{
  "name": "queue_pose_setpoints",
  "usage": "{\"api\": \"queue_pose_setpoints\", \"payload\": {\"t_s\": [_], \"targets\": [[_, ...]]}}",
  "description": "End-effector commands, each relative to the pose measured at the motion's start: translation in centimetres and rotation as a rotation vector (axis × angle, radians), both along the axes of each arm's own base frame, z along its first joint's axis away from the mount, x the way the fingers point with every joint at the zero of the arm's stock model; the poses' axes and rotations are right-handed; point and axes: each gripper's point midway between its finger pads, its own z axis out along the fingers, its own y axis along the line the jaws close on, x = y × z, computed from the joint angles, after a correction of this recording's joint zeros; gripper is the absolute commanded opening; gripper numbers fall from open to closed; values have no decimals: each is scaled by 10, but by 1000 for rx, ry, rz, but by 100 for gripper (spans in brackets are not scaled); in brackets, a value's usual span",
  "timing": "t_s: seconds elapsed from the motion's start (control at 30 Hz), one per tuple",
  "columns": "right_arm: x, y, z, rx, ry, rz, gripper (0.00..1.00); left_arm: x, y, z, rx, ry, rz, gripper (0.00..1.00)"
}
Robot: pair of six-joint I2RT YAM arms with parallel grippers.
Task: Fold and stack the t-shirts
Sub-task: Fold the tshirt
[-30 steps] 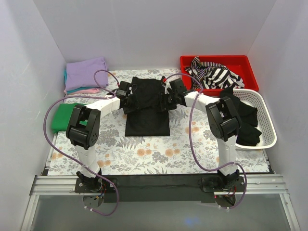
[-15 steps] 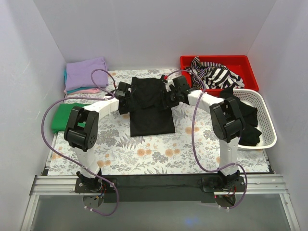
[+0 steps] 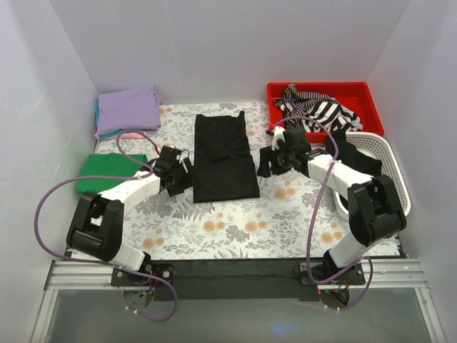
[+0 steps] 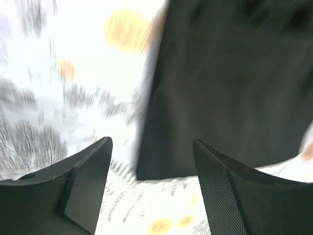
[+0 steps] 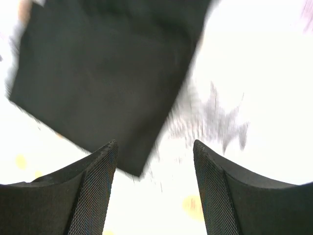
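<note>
While the folded black fabric t-shirt lies between them, the left claw and right claw stand released, empty.

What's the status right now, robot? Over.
Left gripper and right gripper open, empty, flanking the black shirt. Shirt folded flat, mid-table. Nothing seen blocking it.

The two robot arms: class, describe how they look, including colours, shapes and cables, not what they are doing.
The left arm and right arm both have white link shells joined by chunky black joint housings. A thin purple cable loops along each. The left gripper and right gripper are black, with broad tapered fingers bearing a fine mesh texture.
</note>
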Motion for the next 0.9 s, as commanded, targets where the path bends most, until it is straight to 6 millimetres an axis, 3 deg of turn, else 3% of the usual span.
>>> {"api": "queue_pose_setpoints", "payload": {"t_s": [0.0,0.07,0.17,0.6,0.87], "targets": [[-38,-10,-19,19,89,30,70,-29,-12,-3,-141,13,-10,66],[-45,-12,-11,41,69,38,70,-30,-13,10,-172,-46,-4,67],[-54,-15,-11,60,79,40,72,-34,-7,12,-162,-80,0,69],[-79,-7,-57,167,271,43,72,-53,-22,-8,-239,-4,-68,69],[-82,9,-66,271,327,86,72,-61,-31,-29,-289,43,-90,69]]}}
